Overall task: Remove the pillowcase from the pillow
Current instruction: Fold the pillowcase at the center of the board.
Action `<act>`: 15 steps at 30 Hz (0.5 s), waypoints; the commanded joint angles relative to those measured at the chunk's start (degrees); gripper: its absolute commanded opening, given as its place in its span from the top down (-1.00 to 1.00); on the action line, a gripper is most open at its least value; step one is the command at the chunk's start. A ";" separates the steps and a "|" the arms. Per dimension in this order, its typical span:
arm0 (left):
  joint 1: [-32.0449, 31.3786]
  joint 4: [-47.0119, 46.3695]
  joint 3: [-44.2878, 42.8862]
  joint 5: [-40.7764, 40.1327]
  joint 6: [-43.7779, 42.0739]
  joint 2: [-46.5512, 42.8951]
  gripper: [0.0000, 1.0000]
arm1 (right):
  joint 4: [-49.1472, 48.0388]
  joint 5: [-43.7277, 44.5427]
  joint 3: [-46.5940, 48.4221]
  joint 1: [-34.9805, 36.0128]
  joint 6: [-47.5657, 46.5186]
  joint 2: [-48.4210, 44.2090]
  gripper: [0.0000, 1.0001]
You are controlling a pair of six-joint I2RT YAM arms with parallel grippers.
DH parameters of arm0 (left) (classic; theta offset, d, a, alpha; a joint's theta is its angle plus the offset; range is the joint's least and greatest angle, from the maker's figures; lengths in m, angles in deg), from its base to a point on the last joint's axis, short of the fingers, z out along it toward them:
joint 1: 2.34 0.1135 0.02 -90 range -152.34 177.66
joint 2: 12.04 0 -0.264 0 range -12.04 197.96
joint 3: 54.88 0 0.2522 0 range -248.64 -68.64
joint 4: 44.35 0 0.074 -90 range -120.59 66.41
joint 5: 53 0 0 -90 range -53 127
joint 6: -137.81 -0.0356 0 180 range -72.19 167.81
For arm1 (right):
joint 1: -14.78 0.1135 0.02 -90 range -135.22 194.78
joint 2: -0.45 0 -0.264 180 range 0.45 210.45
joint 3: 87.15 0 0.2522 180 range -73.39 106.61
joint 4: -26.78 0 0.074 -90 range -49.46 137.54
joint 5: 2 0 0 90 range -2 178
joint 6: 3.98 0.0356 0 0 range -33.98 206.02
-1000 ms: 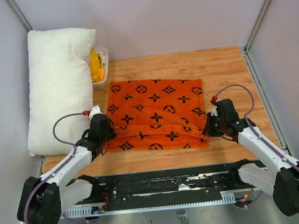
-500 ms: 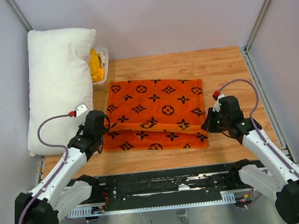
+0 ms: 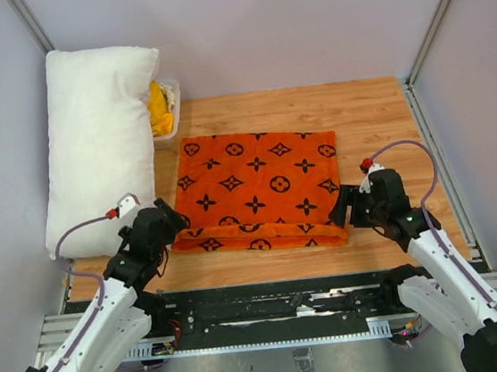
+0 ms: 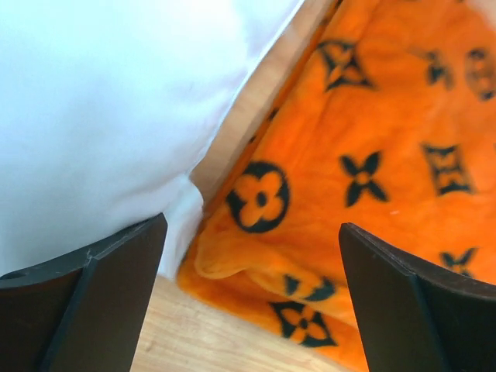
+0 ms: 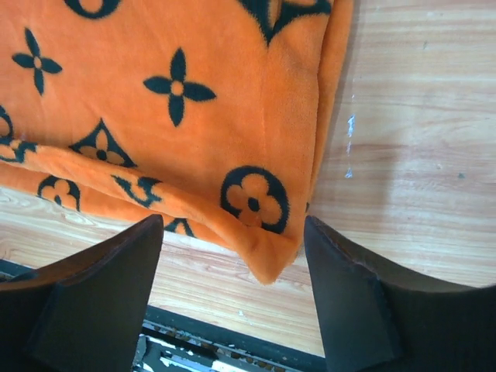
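The orange pillowcase [image 3: 257, 185] with black flower motifs lies flat and empty on the wooden table, its near edge folded over in a thick hem [image 3: 254, 236]. The plain white pillow [image 3: 100, 140] lies bare along the left wall, apart from the case. My left gripper [image 3: 170, 224] stands open at the case's near left corner [image 4: 232, 260], with the pillow's corner [image 4: 101, 116] beside its left finger [image 4: 85, 310]. My right gripper [image 3: 344, 206] stands open over the near right corner [image 5: 267, 260]. Neither holds any fabric.
A clear plastic bin [image 3: 171, 114] with plain yellow cloth [image 3: 159, 106] stands to the right of the pillow's far end. Grey walls with metal posts close in the table on three sides. A black rail [image 3: 289, 303] runs along the near edge, also seen as the rail [image 5: 201, 349] below the right gripper.
Both grippers were shut on the pillowcase's near edge, holding it lifted. They have opened and risen a little, and the fabric has dropped flat.
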 commanded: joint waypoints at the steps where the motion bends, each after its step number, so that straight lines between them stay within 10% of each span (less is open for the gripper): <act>1: -0.07 -6.08 -4.64 -3.45 -5.95 -3.55 -0.99 | -1.54 4.58 1.56 -0.55 0.29 -3.18 -0.55; 5: -0.07 -16.86 -7.50 2.68 -12.29 1.95 -0.93 | -9.91 5.67 3.56 -0.53 1.82 -1.42 -0.53; 10: -0.15 -23.87 -15.42 13.68 -19.69 19.05 0.10 | -13.45 0.90 10.20 0.17 2.10 12.69 0.37; 15: -0.61 -23.02 -17.53 13.85 -19.94 31.26 0.16 | -11.93 2.79 13.67 6.80 -1.07 25.32 0.22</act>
